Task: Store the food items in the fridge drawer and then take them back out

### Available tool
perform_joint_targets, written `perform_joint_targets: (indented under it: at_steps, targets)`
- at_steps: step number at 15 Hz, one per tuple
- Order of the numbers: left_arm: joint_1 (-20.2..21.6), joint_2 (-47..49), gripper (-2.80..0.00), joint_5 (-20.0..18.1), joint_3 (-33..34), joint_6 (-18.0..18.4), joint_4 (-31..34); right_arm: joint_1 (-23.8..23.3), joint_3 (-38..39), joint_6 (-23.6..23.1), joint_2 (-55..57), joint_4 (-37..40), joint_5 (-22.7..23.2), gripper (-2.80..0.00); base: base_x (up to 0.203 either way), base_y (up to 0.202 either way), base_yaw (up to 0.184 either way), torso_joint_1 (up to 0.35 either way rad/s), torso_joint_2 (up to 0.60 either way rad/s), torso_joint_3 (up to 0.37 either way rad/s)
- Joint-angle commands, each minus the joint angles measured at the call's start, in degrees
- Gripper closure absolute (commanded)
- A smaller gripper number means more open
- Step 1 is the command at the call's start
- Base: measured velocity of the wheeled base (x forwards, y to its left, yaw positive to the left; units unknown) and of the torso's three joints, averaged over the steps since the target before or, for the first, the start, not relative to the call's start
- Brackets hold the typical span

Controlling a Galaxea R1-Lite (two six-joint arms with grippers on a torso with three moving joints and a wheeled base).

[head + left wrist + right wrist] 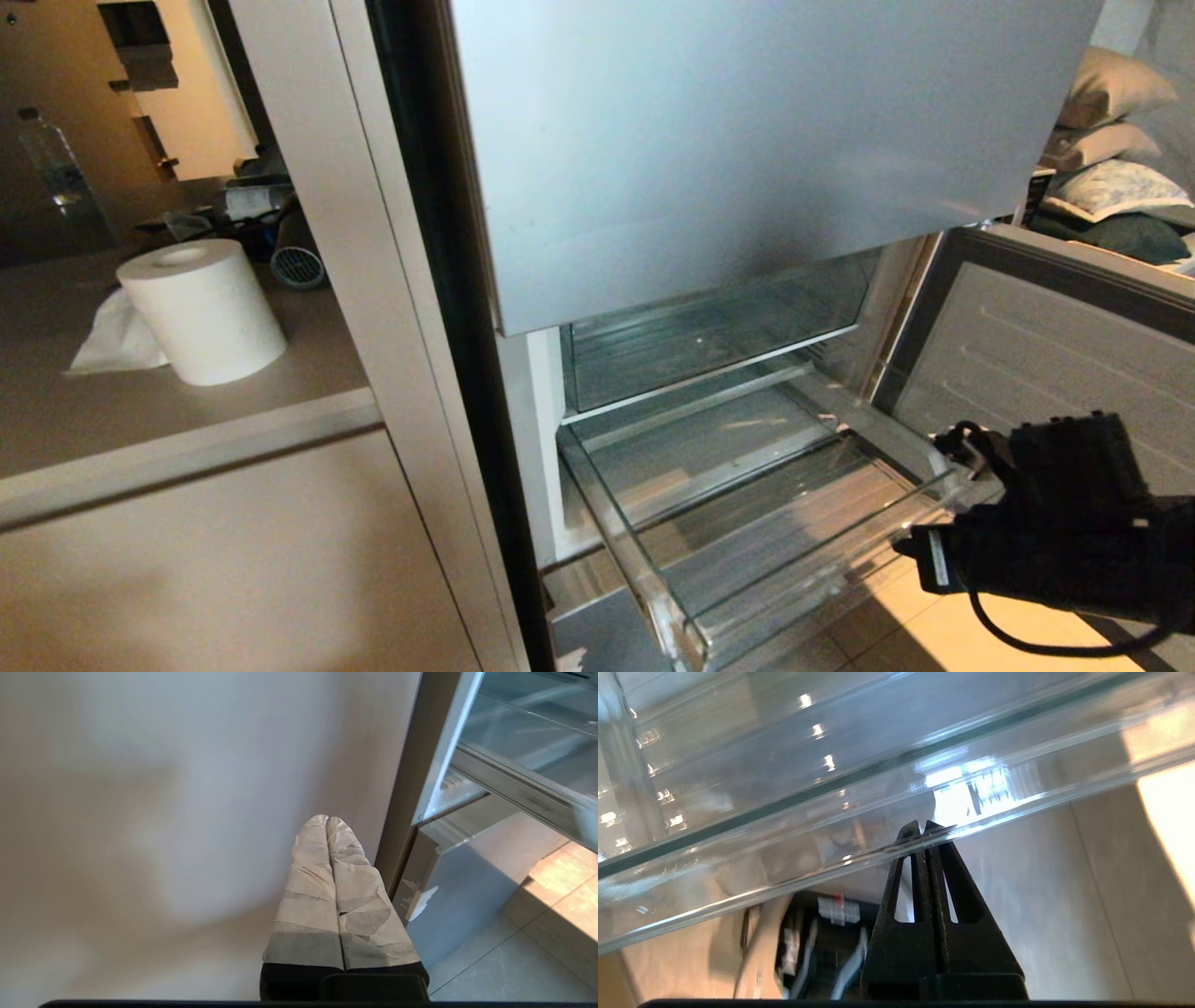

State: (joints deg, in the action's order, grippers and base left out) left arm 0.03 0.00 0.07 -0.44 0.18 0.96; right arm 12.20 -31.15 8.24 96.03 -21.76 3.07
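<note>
Risk: right hand [923, 826] was clamped shut, holding nothing, tips right at the clear front lip of the fridge drawer [653, 569]; pushing on could jam or scrape the plastic. Drawer stood pulled out, left of and beyond the hand. No food items visible. Left hand [327, 820] shut, empty, parked near the fridge's left side.

Paper-towel roll [202, 311], water bottle [51, 159], pillows [1111, 140]
</note>
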Motion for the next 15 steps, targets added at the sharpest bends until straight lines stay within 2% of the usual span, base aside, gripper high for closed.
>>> perform_joint_targets:
  at_steps: [1,2,3,4,5,11,15]
  targets:
    - [0.06,0.0,0.0,0.01,0.0,-0.01,0.0,0.55,-5.73,0.42,9.83,-3.21,-0.17,0.0,0.0,0.0,0.0,0.0,0.0,0.0]
    - [0.06,0.0,0.0,0.01,0.0,-0.01,0.0,1.43,-8.81,2.04,11.93,-5.41,-0.18,0.0,0.0,0.0,0.0,0.0,0.0,0.0]
    - [0.06,0.0,0.0,0.01,0.0,-0.01,0.0,2.54,-11.03,5.89,13.49,-8.39,-0.33,0.0,0.0,0.0,0.0,0.0,0.0,0.0]
    - [0.06,0.0,0.0,0.01,0.0,-0.01,0.0,3.89,-12.78,12.61,14.29,-13.12,-1.14,0.0,0.0,0.0,0.0,0.0,0.0,0.0]
    - [0.06,0.0,0.0,0.01,0.0,-0.01,0.0,5.05,-13.11,15.84,14.28,-16.55,-2.54,0.0,0.0,0.0,0.0,0.0,0.0,0.0]
    - [0.06,0.0,0.0,0.01,0.0,-0.01,0.0,8.43,-1.11,16.01,1.17,-18.21,-3.63,0.0,0.0,0.0,0.0,0.0,0.0,0.0]
    - [0.06,0.0,0.0,0.01,0.0,-0.01,0.0,8.54,6.87,12.99,-7.31,-18.0,-3.57,0.0,0.0,0.0,0.0,0.0,0.0,0.0]
